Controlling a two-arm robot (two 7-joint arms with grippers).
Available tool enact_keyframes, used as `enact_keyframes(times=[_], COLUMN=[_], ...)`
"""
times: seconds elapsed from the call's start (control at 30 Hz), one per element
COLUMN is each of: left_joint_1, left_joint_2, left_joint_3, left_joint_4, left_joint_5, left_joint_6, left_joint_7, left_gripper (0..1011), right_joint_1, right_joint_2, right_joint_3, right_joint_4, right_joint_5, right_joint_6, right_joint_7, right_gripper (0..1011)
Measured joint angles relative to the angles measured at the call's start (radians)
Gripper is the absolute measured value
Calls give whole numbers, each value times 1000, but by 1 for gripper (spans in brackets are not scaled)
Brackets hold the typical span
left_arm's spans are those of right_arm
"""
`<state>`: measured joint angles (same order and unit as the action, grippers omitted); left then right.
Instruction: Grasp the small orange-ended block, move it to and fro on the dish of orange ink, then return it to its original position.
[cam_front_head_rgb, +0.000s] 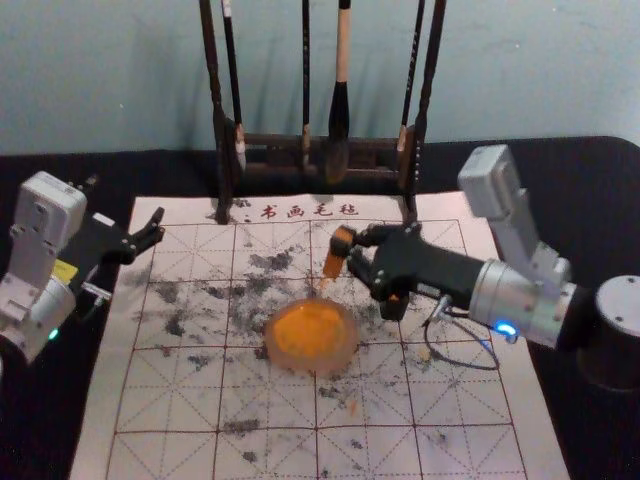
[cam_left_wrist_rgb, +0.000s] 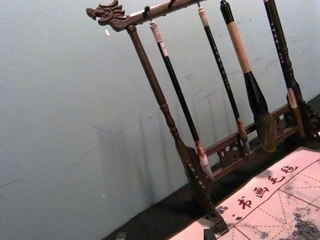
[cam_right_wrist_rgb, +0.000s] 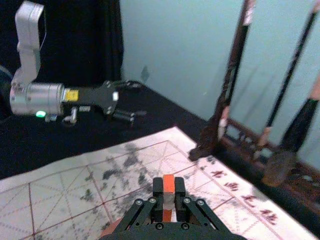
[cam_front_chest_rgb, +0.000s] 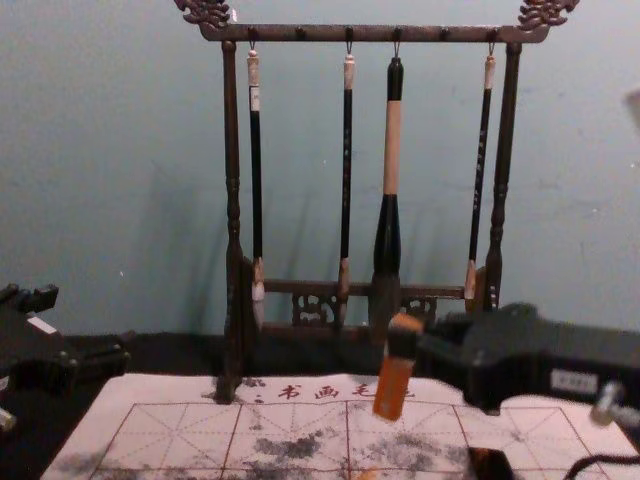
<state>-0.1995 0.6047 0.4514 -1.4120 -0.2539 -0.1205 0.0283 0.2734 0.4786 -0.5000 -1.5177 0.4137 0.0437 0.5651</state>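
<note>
White gridded mat (cam_front_head_rgb: 170, 415) had a round pinkish dish (cam_front_head_rgb: 349, 354), orange ink (cam_front_head_rgb: 312, 330) inside, near right gripper (cam_front_head_rgb: 346, 246), pinching slim orange-ended block (cam_front_head_rgb: 334, 265); left gripper (cam_front_head_rgb: 157, 227) gaped off left.

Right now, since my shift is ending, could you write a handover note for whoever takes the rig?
Left gripper: open, idle on the left.
Right gripper: closed on the orange-ended block, holding it in the air near the dish of orange ink.
Done: block grasped.
Left: returning it; whether the to-and-fro is finished, I can't tell.
</note>
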Motion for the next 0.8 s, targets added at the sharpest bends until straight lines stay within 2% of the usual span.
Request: enact_keyframes(times=[0.27,0.5,0.8], left_joint_1=[0,0,0], left_joint_2=[0,0,0], left_joint_3=[0,0,0], left_joint_4=[0,0,0], left_joint_5=[0,0,0], left_joint_6=[0,0,0], left_joint_7=[0,0,0], left_gripper=[1001,1001,1001], right_joint_1=[-58,-111,-157], right_joint_2=[42,77,101], right_joint_3=[72,112,125], right_joint_4=[-96,-136,-147], right_joint_5=[50,73,70], right_joint_6=[36,73,82], right_joint_7=[-64,-107,-125], right_gripper=[126,126,126])
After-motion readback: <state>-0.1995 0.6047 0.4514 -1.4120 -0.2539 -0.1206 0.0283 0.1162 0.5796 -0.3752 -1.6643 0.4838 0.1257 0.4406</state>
